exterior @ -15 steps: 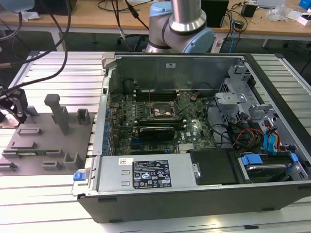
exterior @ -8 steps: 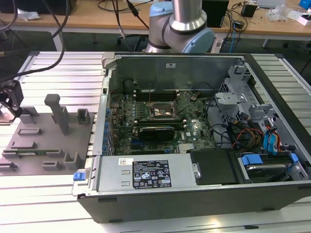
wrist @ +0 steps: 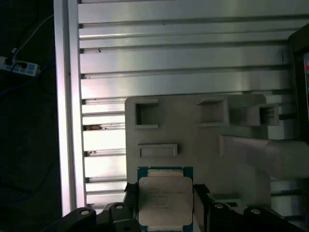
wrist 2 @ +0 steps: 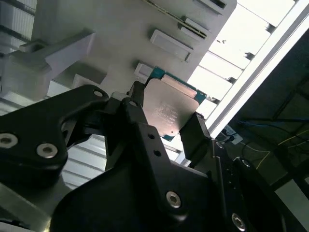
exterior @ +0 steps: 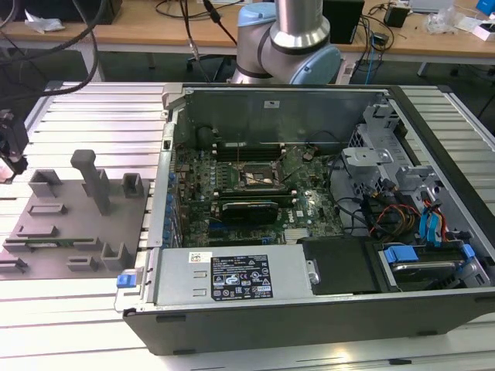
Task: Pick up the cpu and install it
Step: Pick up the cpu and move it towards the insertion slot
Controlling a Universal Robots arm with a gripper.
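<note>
The cpu [wrist: 165,199], a flat square chip with a silvery top and a green rim, sits between the two black fingers of my gripper [wrist: 165,193]. In the second wrist view the cpu [wrist 2: 170,110] shows the same way, with a finger [wrist 2: 136,99] pressed to one edge and the other finger against the opposite edge. My gripper [exterior: 11,164] hangs at the exterior view's far left, just off the edge of the grey fixture plate [exterior: 69,220]. The open motherboard socket [exterior: 259,179] lies inside the computer case, well to the exterior view's right.
Grey blocks and a tall post [exterior: 93,182] stand on the fixture plate. The open computer case [exterior: 271,309] has raised metal walls, a power supply [exterior: 232,274] along the front and drive bays with cables [exterior: 410,216] on the exterior view's right. The table is ribbed aluminium.
</note>
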